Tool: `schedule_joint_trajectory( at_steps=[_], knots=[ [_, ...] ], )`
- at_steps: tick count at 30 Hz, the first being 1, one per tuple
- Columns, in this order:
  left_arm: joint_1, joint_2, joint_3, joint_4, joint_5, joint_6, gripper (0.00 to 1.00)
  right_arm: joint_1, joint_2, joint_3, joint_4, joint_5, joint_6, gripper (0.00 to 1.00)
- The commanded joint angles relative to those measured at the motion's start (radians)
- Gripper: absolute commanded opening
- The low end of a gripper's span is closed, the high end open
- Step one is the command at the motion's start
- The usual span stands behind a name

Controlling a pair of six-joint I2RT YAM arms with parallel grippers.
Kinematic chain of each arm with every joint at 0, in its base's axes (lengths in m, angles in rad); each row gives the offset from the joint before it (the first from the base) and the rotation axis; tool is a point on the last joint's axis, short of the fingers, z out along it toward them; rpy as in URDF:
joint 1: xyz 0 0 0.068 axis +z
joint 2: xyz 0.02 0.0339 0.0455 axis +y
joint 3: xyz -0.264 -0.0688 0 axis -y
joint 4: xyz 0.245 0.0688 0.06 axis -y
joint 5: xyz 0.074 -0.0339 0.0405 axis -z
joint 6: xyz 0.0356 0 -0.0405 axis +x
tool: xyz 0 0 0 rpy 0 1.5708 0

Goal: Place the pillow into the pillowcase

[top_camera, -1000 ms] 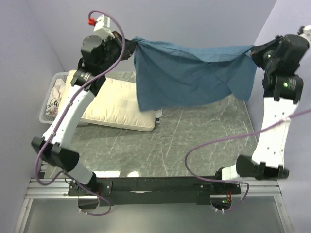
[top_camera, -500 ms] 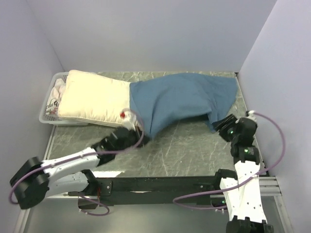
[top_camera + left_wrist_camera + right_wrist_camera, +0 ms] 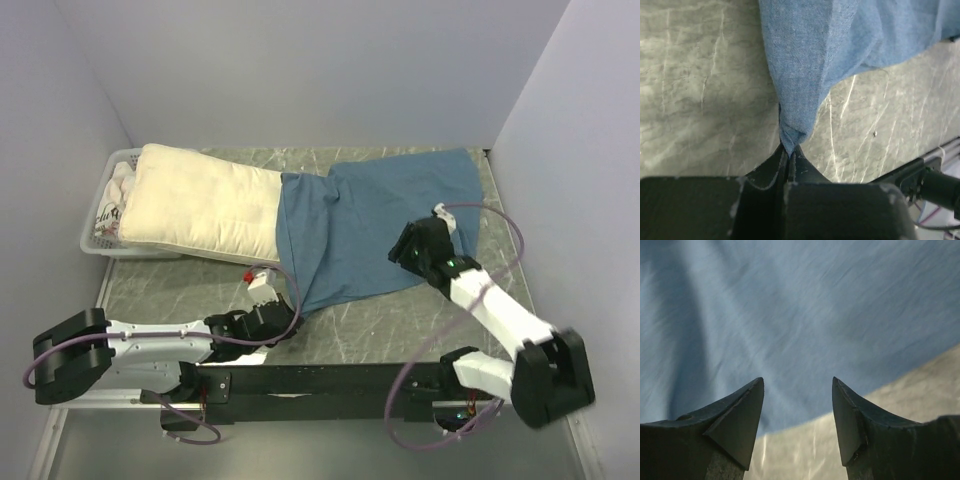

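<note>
Since half a second ago, the pillowcase (image 3: 370, 225) is lying flatter and wider across the far right of the table (image 3: 380, 320), and the right arm is reaching in over it from the right edge. Its left edge is overlapping the right end of the pillow (image 3: 200, 205); whether that end is sitting inside the case or merely under it cannot be told from above. The pillow is lying lengthwise at the far left, its left end resting on a white basket (image 3: 92, 238), which it is mostly hiding along with the pale cloth inside. The left gripper (image 3: 788, 150) is low at the near side, its fingers pressed together and pinching the near corner of the pillowcase, whose tip is vanishing between them. The right gripper (image 3: 797, 382) is hovering over the case's near right part with its fingers spread and nothing between them. Whether they are touching the fabric is unclear, as that wrist view is blurring the cloth.
</note>
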Motion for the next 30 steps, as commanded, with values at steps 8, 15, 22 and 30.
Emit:
schedule_joint_trajectory(
  at_steps=[8,15,22,30],
  knots=[
    [-0.062,-0.209,0.087,-0.281,-0.161,-0.068,0.09,-0.059,0.336,0.19,0.06,0.125,0.043,0.64],
    [-0.074,-0.242,0.029,-0.272,-0.087,-0.09,0.01,0.253,0.293,0.3,0.026,0.174,-0.025,0.63],
    [-0.097,-0.363,-0.123,-0.242,-0.04,-0.196,0.02,0.439,0.423,0.552,0.028,0.14,-0.106,0.64],
    [-0.106,-0.404,-0.107,-0.321,-0.052,-0.192,0.07,0.516,0.757,0.954,-0.106,0.131,-0.126,0.63]
  ],
)
